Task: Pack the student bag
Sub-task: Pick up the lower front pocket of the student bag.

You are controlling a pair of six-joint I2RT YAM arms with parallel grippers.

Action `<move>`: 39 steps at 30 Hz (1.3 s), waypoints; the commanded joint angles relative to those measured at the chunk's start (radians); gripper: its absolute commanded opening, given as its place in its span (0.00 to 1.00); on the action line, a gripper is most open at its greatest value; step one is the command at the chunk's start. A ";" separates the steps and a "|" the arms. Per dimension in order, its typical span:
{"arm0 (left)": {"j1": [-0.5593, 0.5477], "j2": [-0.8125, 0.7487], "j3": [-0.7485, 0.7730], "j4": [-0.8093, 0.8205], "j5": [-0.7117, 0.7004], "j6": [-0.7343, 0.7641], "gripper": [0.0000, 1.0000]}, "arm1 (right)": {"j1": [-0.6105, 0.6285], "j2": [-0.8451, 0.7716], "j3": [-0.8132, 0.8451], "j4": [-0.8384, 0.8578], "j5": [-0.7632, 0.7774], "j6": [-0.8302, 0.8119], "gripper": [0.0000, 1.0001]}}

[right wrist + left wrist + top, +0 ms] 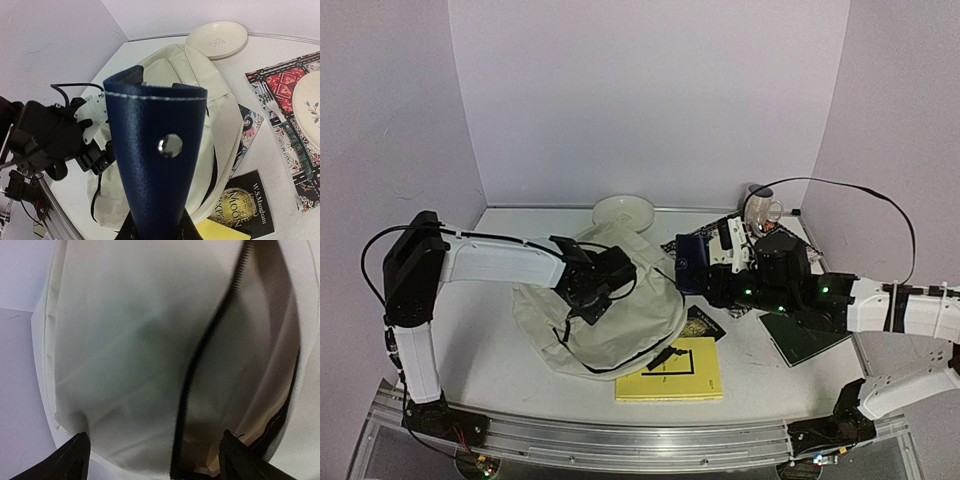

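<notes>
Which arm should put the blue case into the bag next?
Right. Its tool grips the blue case right beside the bag. The left tool sits open on the bag at the zipper opening.

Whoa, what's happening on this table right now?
Two robot arms are packing a cream student bag. The left tool is spread open over the bag's unzipped zipper. The right tool grips a navy blue case with a metal snap and holds it up beside the bag, not yet inside. A yellow book, a black paperback and a green book lie on the table, unpacked.
</notes>
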 commanded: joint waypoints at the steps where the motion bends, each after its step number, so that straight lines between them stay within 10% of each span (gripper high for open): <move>1: -0.031 0.054 0.020 -0.017 -0.093 0.044 0.91 | -0.002 0.015 0.061 0.043 -0.012 0.004 0.00; 13: -0.031 0.182 0.063 -0.083 -0.375 -0.019 0.77 | -0.002 0.044 0.055 0.070 -0.039 0.016 0.00; 24: -0.029 0.081 0.115 -0.127 -0.359 -0.118 0.01 | -0.002 0.063 0.066 0.090 -0.087 0.022 0.00; 39: -0.029 -0.118 0.225 -0.162 0.089 -0.300 0.00 | 0.003 0.233 0.162 0.159 -0.345 0.153 0.00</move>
